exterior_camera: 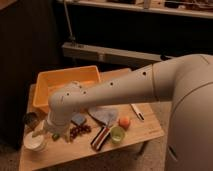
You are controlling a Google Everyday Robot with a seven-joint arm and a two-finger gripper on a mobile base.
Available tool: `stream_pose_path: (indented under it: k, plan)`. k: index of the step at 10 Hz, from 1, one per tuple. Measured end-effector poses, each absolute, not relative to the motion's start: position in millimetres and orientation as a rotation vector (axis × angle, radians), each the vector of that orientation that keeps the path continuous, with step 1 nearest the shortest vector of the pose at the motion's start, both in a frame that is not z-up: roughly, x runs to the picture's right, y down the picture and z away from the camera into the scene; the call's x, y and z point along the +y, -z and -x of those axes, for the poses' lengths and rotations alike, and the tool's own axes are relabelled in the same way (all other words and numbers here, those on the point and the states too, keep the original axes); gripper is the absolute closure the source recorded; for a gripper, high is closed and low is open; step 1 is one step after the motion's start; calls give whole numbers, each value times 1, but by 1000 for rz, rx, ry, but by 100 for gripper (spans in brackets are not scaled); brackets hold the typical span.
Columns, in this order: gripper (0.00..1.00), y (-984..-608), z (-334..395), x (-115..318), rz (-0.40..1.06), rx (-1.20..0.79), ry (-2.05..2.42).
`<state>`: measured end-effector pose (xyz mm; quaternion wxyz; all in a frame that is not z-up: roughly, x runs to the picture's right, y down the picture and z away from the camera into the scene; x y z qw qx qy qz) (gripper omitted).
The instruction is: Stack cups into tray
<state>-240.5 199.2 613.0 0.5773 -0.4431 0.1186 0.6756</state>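
Note:
The tray (64,81) is a deep yellow-orange bin at the back left of the small wooden table (80,156). The white cup (34,143) stands upright near the table's front left corner. The lime-green cup (117,134) stands at the front right, just below an orange ball (124,121). My white arm reaches down from the right, and my gripper (38,130) hangs open just above the white cup, its tips partly hidden by the wrist. Nothing is held.
Between the cups lie dark grapes (80,131), a blue sponge (78,119), a grey-blue cloth (103,115) and a red-brown packet (99,138); a white utensil (136,111) lies behind and to the right of the lime-green cup. A dark object (29,119) sits at the left edge. A shelf rail (110,52) runs behind.

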Motion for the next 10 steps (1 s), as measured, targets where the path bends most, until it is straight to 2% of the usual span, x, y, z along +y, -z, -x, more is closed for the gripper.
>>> stream_pose_path:
  k: [3,6,10]
  plan:
    - [20,-613,241,191,993,287,-1607]
    - [20,-621,250,133,861,280,-1637]
    - [20,-648,264,87,840,211,-1616]
